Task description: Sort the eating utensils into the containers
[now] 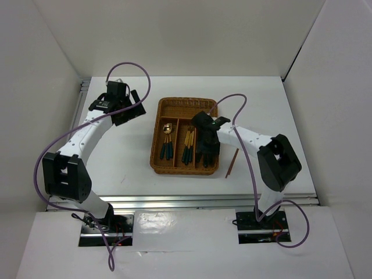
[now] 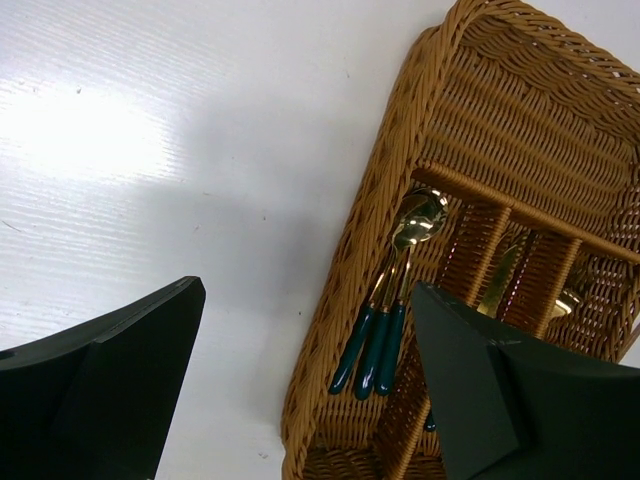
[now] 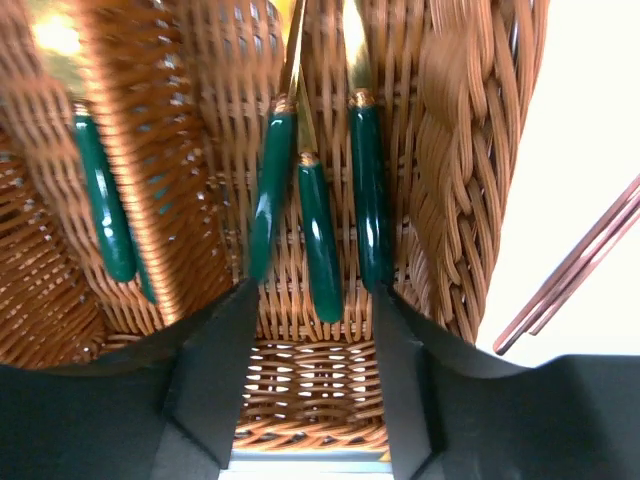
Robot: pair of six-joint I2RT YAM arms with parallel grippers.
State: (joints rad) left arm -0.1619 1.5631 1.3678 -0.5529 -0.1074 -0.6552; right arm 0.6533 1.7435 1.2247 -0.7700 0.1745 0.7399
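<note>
The brown wicker tray (image 1: 156, 152) lies mid-table. Its left slot holds gold spoons with teal handles (image 1: 167, 142), also in the left wrist view (image 2: 385, 330). The middle slot holds teal-handled utensils (image 1: 188, 145). My right gripper (image 1: 206, 148) hangs low over the right slot, open; in its wrist view (image 3: 310, 330) its jaws stand either side of the ends of three teal handles (image 3: 312, 235) without closing on them. Two reddish-brown chopsticks (image 1: 232, 161) lie on the table right of the tray (image 3: 570, 270). My left gripper (image 1: 125, 107) is open and empty, left of the tray (image 2: 308, 295).
The short crosswise slot (image 1: 187, 107) at the tray's far end holds nothing (image 2: 530, 110). White walls close in the table on the left, back and right. Purple cables (image 1: 131, 67) loop above both arms. Bare white table (image 2: 150, 150) lies left of the tray.
</note>
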